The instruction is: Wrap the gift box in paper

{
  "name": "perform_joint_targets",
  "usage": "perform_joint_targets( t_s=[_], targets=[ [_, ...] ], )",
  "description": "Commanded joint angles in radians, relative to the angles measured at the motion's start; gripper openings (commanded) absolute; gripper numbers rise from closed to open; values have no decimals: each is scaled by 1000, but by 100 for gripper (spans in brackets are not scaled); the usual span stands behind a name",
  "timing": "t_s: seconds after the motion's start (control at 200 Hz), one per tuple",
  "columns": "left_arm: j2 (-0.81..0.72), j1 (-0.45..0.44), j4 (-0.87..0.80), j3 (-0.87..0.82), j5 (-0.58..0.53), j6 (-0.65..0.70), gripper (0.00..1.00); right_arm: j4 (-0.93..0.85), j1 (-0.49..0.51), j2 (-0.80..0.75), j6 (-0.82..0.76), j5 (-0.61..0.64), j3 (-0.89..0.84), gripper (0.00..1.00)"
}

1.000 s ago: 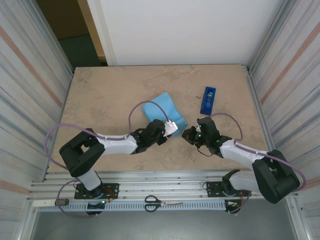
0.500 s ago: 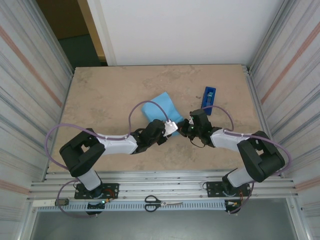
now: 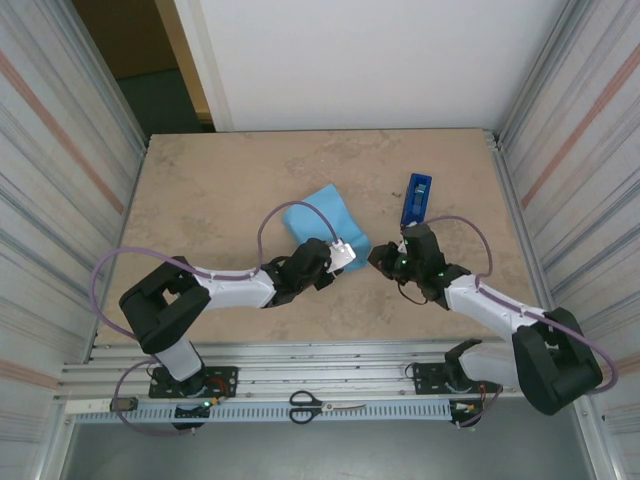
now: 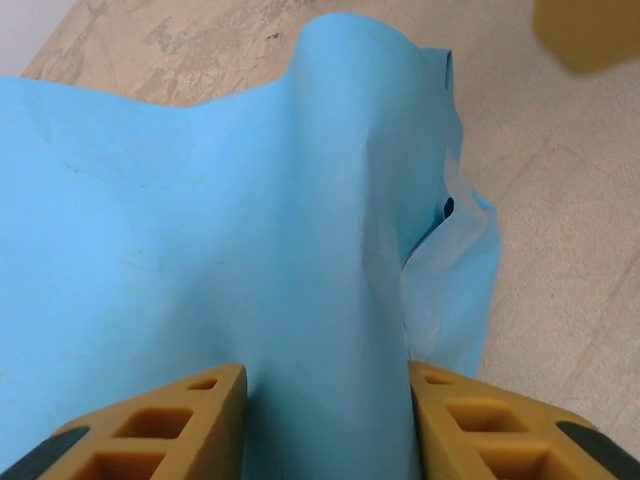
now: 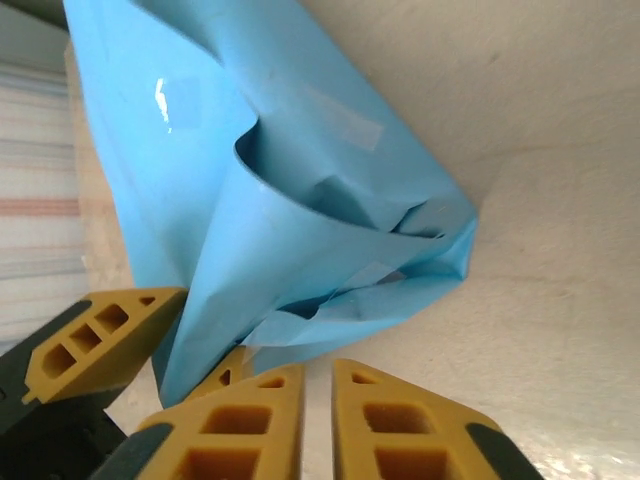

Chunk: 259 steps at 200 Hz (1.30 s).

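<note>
The paper (image 3: 325, 222) lies light-blue side out at the table's middle, bunched and creased into a bundle, with clear tape strips on it (image 5: 340, 115). The gift box is hidden. My left gripper (image 3: 341, 255) is at the bundle's near edge. Its yellow fingers (image 4: 190, 410) press both sides of a raised fold of paper (image 4: 320, 300), so it is shut on that. My right gripper (image 3: 378, 258) sits just right of the bundle's corner (image 5: 440, 250). Its jaws (image 5: 318, 378) stand a narrow gap apart with nothing between them, just short of the paper.
A dark-blue tape dispenser (image 3: 418, 198) stands to the right, beyond the right gripper. Scissors (image 3: 325, 405) lie on the rail in front of the arm bases. Striped cloth walls enclose the table on the left and right.
My right arm pulled in toward the bundle, then swung back out a little, and its jaws parted slightly. The left gripper and the paper stayed put.
</note>
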Motion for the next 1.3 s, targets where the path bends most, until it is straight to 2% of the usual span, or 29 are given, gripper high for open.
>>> perform_joint_targets(
  t_s=[0.0,0.125,0.286,0.611,0.947,1.037,1.198,1.293],
  targets=[
    [45,-8,-235,-35,56,-20,42,-137,-24,-13,-99,-6,58,23],
    [31,-9,-246,-19,56,-21,47,-156,-53,12,-118,-37,86,32],
    [2,-9,-257,2,60,-16,52,-141,-57,47,-119,-72,98,38],
    [-40,-8,-269,14,68,-3,65,-130,-56,95,-121,-96,121,45],
    [-54,-1,-266,18,82,-8,72,-141,-48,100,-136,-116,139,47],
    [-57,2,-263,15,83,-9,72,-161,-36,91,-147,-127,141,42],
    [-55,5,-262,11,82,-10,71,-176,28,90,-152,-153,134,15],
    [-53,6,-261,9,79,-12,71,-173,70,108,-140,-148,126,4]
  ],
)
